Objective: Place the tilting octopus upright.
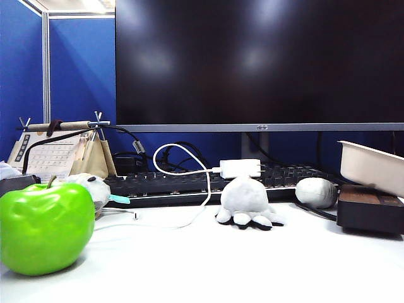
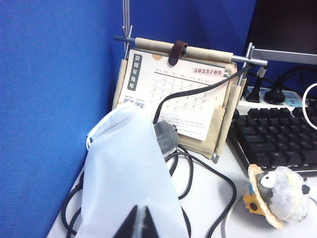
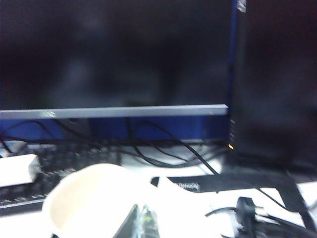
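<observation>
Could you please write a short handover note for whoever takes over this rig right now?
Left gripper: shut, empty, over a white mask near the calendar.
Right gripper: shut, empty, above a cream bowl by the monitor.
Octopus: on the table in front of the keyboard, right of the apple, neither gripper near it.
Done: the octopus is upright.
Left: nothing.
</observation>
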